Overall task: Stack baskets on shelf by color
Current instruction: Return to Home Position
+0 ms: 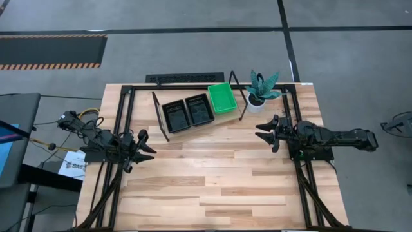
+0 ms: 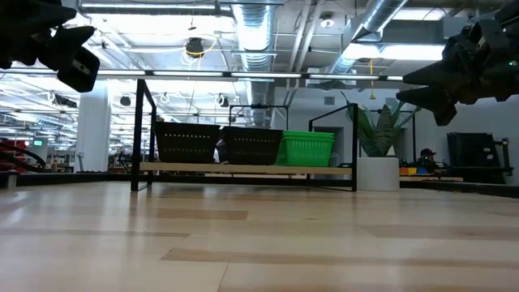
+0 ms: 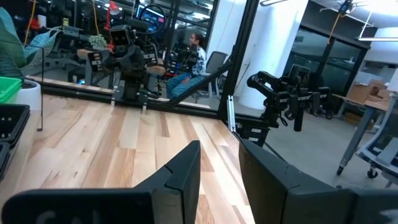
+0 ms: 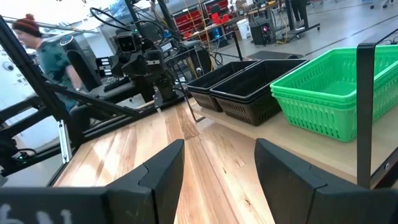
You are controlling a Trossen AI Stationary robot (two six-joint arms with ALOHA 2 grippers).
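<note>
The shelf [image 2: 243, 169], a light wooden board in a thin black frame, stands at the table's far middle. Two black baskets [image 1: 176, 116] [image 1: 199, 109] rest on it side by side, with green baskets [image 1: 223, 98] nested in a stack at its right end [image 4: 317, 93]. My left gripper [image 1: 145, 145] hovers open over the table's left side, pointing level toward the right. My right gripper [image 1: 262, 129] hovers open over the right side, pointing level toward the left, near the shelf's right end. Nothing lies between either gripper's fingers [image 3: 219, 152] [image 4: 219, 152].
A potted plant [image 1: 261, 93] in a white pot stands at the far right, beside the shelf's green end. Black frame rails [image 1: 122, 129] run along the table's sides. Bare plank tabletop [image 1: 212, 174] spreads between the arms and toward the near edge. People [image 3: 196, 53] [image 4: 43, 50] show beyond the table.
</note>
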